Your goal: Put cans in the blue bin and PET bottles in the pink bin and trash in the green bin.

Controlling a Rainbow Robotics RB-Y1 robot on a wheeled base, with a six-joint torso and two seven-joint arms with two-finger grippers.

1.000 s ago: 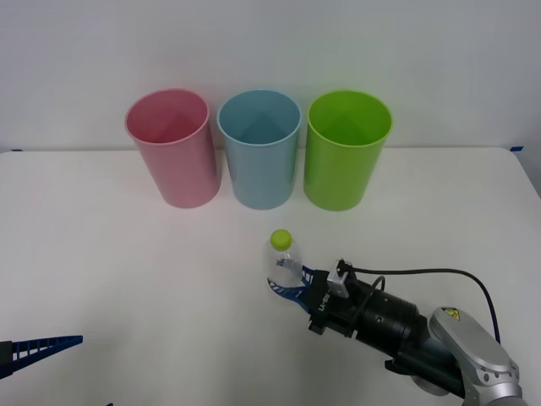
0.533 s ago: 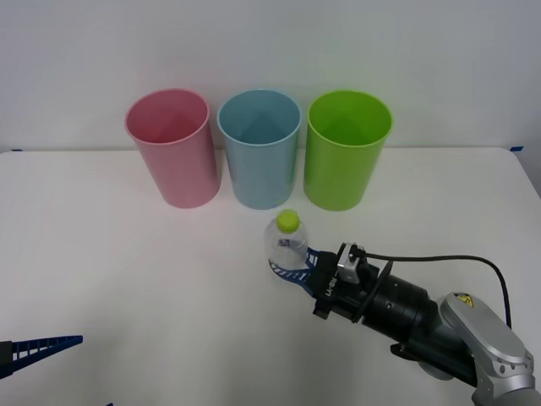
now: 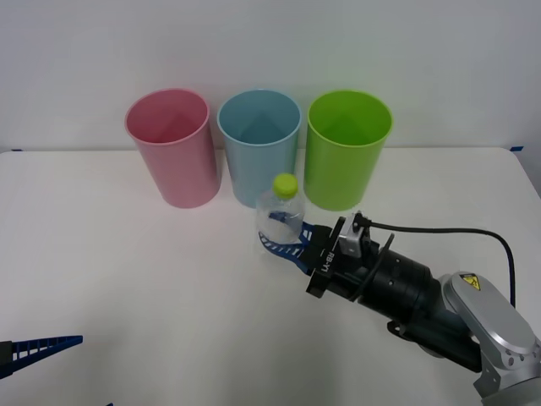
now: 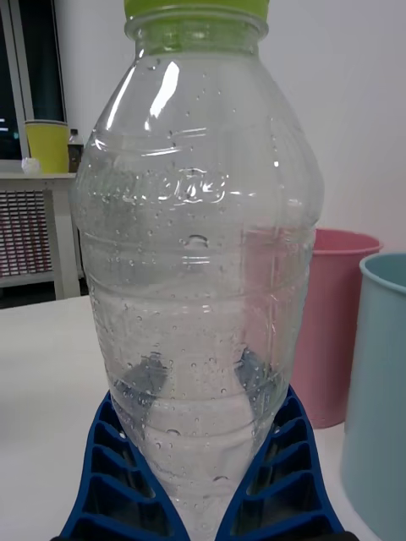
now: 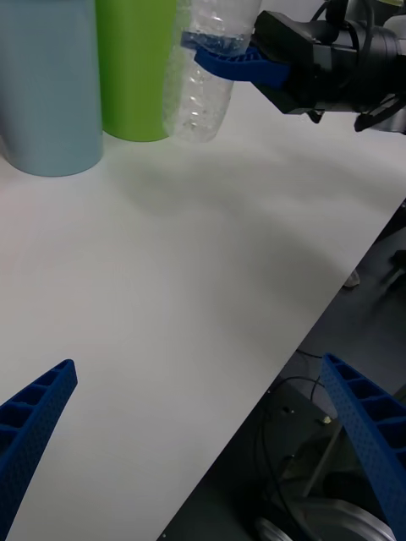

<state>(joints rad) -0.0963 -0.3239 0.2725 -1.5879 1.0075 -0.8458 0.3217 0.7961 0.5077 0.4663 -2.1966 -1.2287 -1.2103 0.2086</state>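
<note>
The clear PET bottle (image 3: 276,216) with a lime-green cap hangs upright above the table, and my right gripper (image 3: 281,243) is shut on its lower body. It hovers just in front of the blue bin (image 3: 259,149) and the green bin (image 3: 347,150); the pink bin (image 3: 172,147) stands to their left. Up close, the bottle (image 4: 199,254) rises between the blue fingers (image 4: 110,473), with the pink bin (image 4: 338,321) and blue bin (image 4: 385,397) behind. My left gripper (image 5: 196,363) waits open near the table's front left edge, and from there the bottle (image 5: 203,93) shows off the surface.
The three bins stand in a row at the back of the white table (image 3: 127,279), against a white wall. A black cable (image 3: 439,230) loops from the right arm. The table's front edge (image 5: 279,338) lies near the left gripper.
My right gripper has lifted the bottle off the table and carried it away from me and slightly left, toward the bins. The left arm has stayed put.
</note>
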